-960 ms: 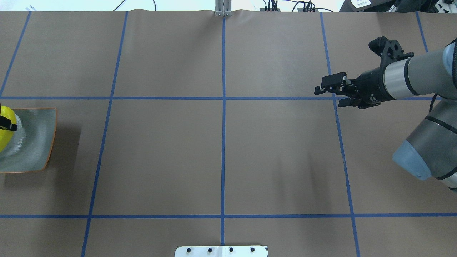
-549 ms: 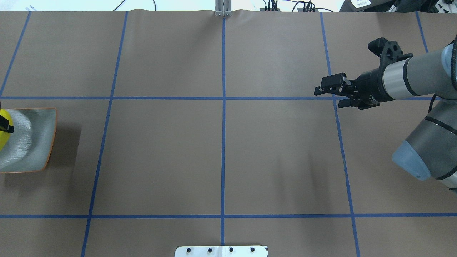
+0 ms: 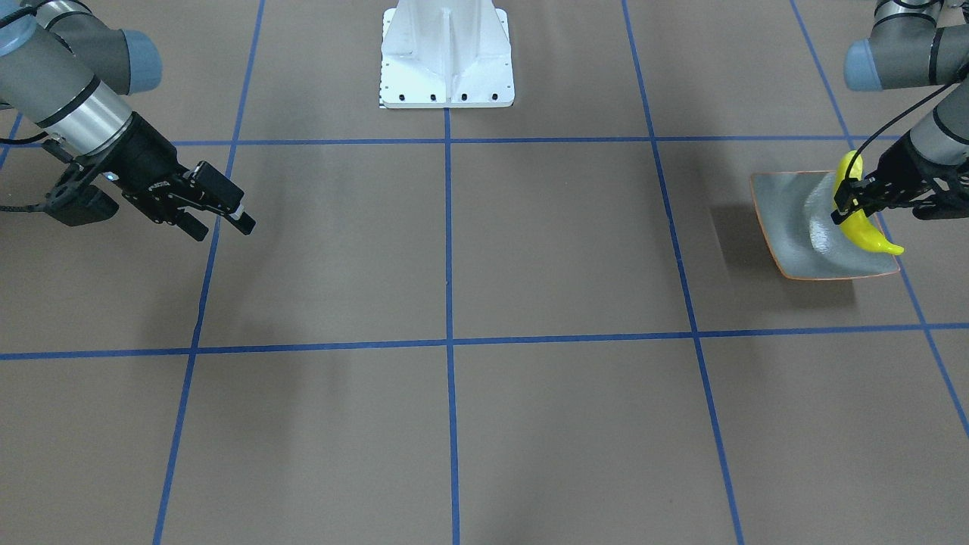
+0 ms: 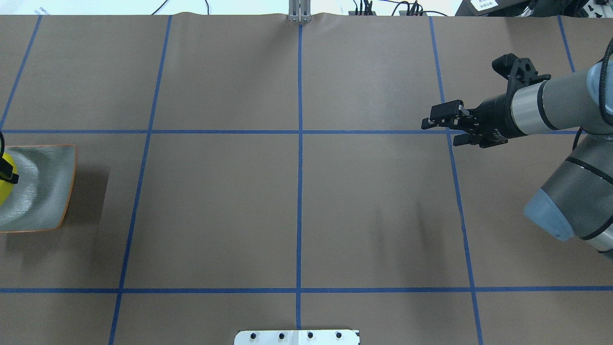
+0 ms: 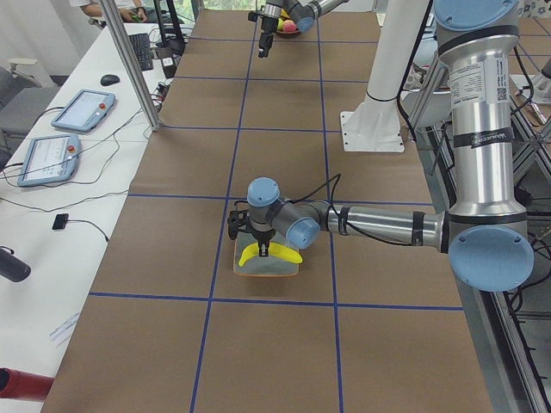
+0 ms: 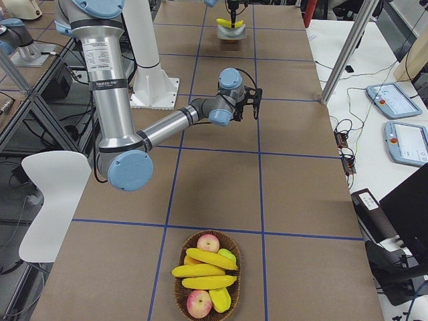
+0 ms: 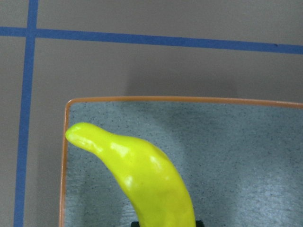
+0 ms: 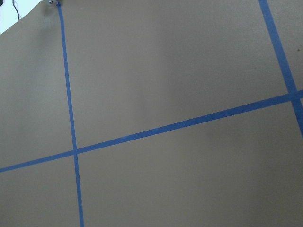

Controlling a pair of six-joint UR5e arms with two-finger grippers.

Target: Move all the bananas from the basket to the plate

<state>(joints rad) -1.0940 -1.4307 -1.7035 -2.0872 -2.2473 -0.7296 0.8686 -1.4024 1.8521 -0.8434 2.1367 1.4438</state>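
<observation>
Step in hand: setting a banana (image 3: 865, 229) on the plate (image 3: 787, 227). Left jaws are clenched on it, low over the plate; contact can't be told. Next move: release, lift clear. Right jaws are spread, empty and well apart. The remaining bananas (image 6: 200, 271) sit in the basket (image 6: 178, 286), count unclear. Overhead view crops the plate.

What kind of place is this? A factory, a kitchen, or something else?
Probably a robotics laboratory, not a kitchen. A blue tape grid marks the brown table cover, two teach pendants lie on the side bench, and the left arm and right arm reach over the table.
</observation>
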